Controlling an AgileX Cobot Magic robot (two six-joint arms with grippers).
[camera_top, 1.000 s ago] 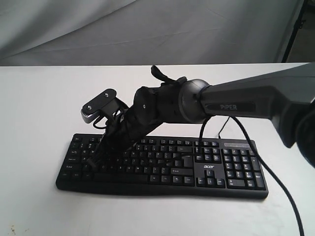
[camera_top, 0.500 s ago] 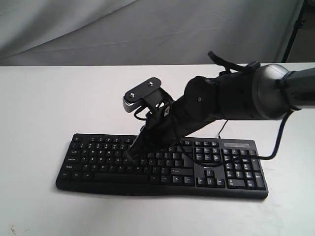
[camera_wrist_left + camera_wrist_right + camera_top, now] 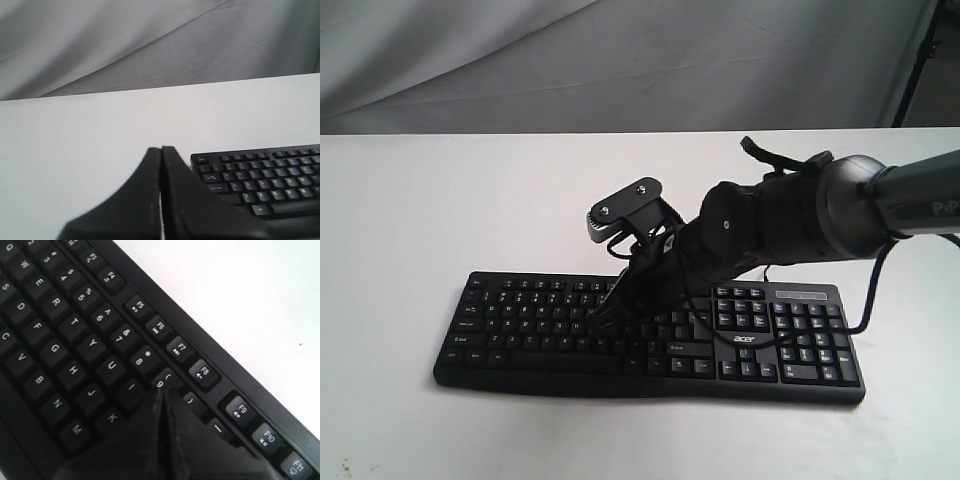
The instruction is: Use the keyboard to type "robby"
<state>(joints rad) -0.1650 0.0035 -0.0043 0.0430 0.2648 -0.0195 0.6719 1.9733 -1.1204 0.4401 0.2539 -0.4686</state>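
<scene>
the black keyboard (image 3: 535, 322) lies flat on the white table (image 3: 410, 200), near its front edge, number pad toward the right arm's side. the right gripper (image 3: 161, 399) reaches across to the middle of the letter keys, its fingers pressed together with nothing between them. its tip is just beside the 9 and i keys; i cannot tell whether it touches a key. the left gripper (image 3: 161, 170) is also closed and empty, over bare table off the keyboard's escape-key end.
</scene>
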